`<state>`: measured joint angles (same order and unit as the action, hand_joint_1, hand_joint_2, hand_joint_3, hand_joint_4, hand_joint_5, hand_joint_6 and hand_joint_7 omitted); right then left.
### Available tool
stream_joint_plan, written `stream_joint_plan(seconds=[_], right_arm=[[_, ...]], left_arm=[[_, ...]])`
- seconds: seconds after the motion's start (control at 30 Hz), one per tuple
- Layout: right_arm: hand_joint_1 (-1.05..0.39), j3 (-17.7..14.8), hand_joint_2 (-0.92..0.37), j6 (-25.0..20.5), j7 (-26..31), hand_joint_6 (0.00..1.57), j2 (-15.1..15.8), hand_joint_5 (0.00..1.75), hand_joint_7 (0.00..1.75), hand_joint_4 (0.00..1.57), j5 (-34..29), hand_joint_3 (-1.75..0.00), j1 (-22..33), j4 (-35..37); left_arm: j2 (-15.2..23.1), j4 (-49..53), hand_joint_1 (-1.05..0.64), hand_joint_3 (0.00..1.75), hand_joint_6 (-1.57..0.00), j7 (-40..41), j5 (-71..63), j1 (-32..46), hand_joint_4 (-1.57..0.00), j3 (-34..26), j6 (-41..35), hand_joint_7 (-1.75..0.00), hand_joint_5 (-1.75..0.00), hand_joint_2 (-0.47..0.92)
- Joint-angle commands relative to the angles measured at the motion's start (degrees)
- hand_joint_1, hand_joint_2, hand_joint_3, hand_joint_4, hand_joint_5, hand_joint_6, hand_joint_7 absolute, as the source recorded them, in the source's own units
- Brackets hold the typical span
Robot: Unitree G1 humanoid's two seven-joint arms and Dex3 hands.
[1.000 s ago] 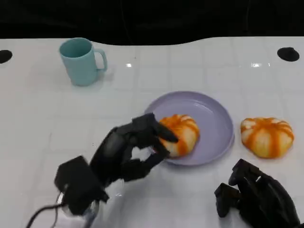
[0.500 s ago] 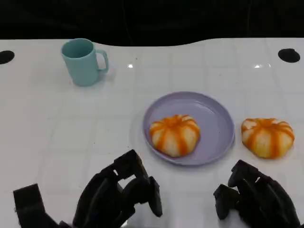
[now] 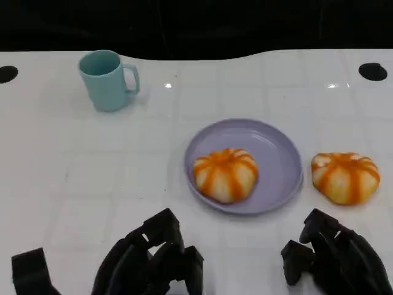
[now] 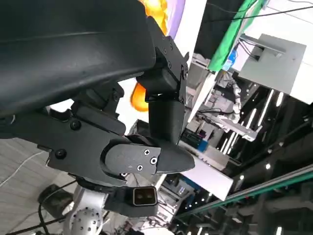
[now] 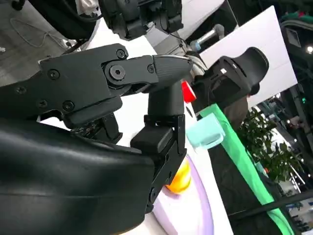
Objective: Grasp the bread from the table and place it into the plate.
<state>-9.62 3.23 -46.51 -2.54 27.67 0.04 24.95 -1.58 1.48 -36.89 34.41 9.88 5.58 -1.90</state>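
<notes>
The fingers (image 3: 164, 228) of the left hand (image 3: 150, 261) were seen loosely curled at the near edge of the white tabletop (image 3: 73, 172), with nothing held in them. The right hand (image 3: 334, 258) was likewise found empty, its fingers (image 3: 313, 228) bent above the tabletop at the lower right. One orange-striped bread bun (image 3: 225, 174) was seen resting inside the lavender plate (image 3: 276, 147), on its near left part. A second orange-striped bun (image 3: 344, 177) was seen on the tabletop just right of the plate. A teal mug (image 3: 105, 80) was placed upright, well apart at the far left.
</notes>
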Motion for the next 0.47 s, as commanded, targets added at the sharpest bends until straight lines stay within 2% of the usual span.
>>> stream_joint_plan(seconds=[0.03,0.47], right_arm=[[-0.56,-0.3,-0.92,0.9,-0.1,0.67,0.7,1.69,1.44,0.76,0.0,-0.24,-0.7,1.1],[-0.54,-0.1,-0.92,2.3,0.3,0.67,0.2,1.68,1.43,0.76,-0.5,-0.25,-1.7,2.9]], left_arm=[[0.3,0.9,-0.65,0.31,-0.62,-2.3,1.1,-0.6,-0.87,-1.9,-0.5,-1.74,-1.75,0.92],[0.2,3.1,-0.64,0.28,-0.66,-4.8,2.0,-2.2,-0.87,-4.4,-2.3,-1.65,-1.75,0.92]])
